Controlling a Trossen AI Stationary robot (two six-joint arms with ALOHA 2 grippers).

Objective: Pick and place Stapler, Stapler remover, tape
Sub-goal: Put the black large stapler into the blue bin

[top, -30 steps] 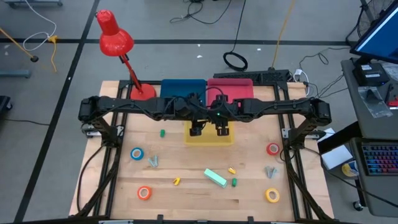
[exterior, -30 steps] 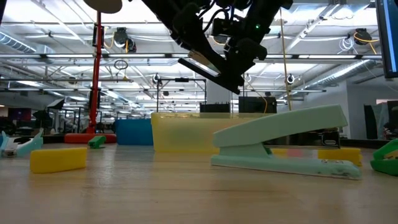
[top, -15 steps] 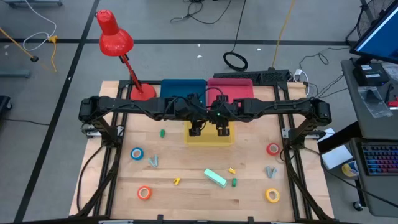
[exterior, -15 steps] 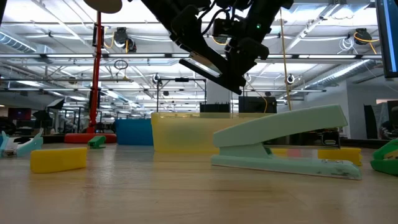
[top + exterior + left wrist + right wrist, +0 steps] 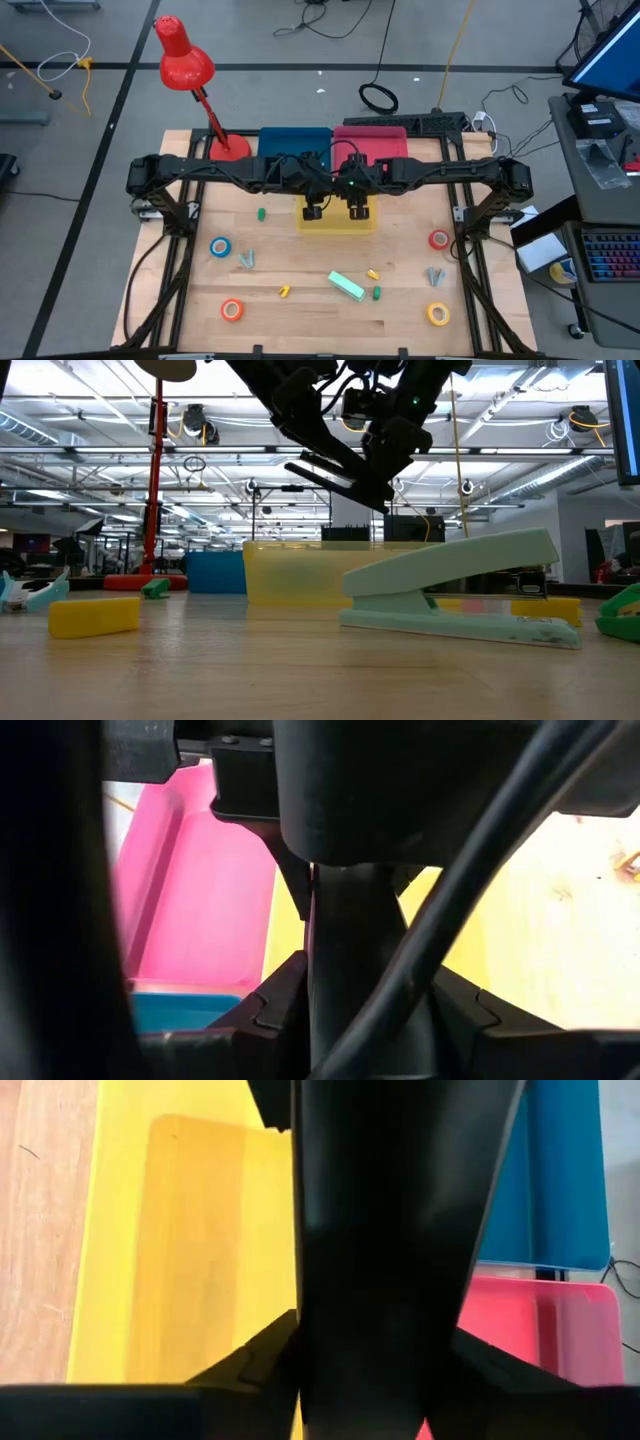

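High view showed both arms reaching in from the sides to meet over the yellow tray (image 5: 337, 224) at the middle of the table (image 5: 300, 330). The left jaws and right jaws hung side by side above that tray. Whether either pair stood wide or narrow could not be told, as dark arm parts blocked both wrist views. Nor could it be told whether anything was held in either.

The blue tray (image 5: 295, 142) and pink tray (image 5: 370, 140) sat side by side just behind the yellow one. A red lamp (image 5: 185, 60) stood at the far left corner.

The stapler (image 5: 347, 286), pale green, lay flat on the table near the front, well apart from the trays. In the low view it (image 5: 450, 590) rested in front of the yellow tray (image 5: 300, 572), with the arms above and behind it.

The four tape rolls all lay on the table:
- blue tape (image 5: 219, 246) on the left
- orange tape (image 5: 232, 310) at the front left
- red tape (image 5: 438, 239) on the right
- yellow tape (image 5: 438, 314) at the front right

One grey remover (image 5: 247, 259) lay just beside the blue tape, and another remover (image 5: 434, 274) lay between the red and yellow tapes.
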